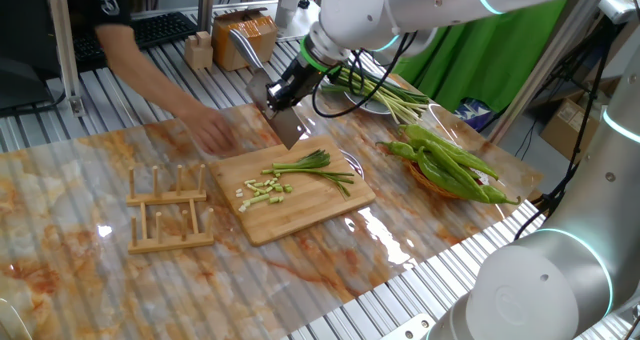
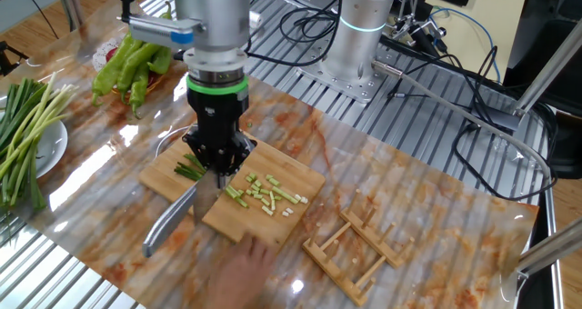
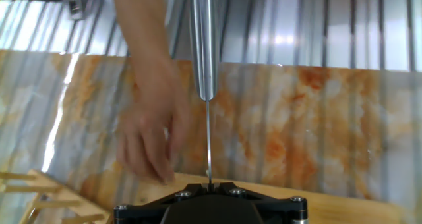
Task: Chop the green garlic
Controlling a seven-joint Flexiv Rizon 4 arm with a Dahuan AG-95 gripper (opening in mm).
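Hand view: pincer [image 3: 208, 184] closed tight on a knife [image 3: 204, 46], blade edge-on, pointing away from it. Other fixed view: cutting board [image 2: 305, 177] directly below the pincer [image 2: 218, 164], kept there as the chopping surface; green garlic [image 2: 264, 193] on it, cut bits just beside the pincer, uncut stalks under it. A person's hand [image 2: 244, 271] nearby on the table [image 2: 427, 191], apparently reaching in.

Person's hand [image 3: 150, 135] motion-blurred in all views; fingers visible above gripper body [image 3: 210, 207] in hand view.
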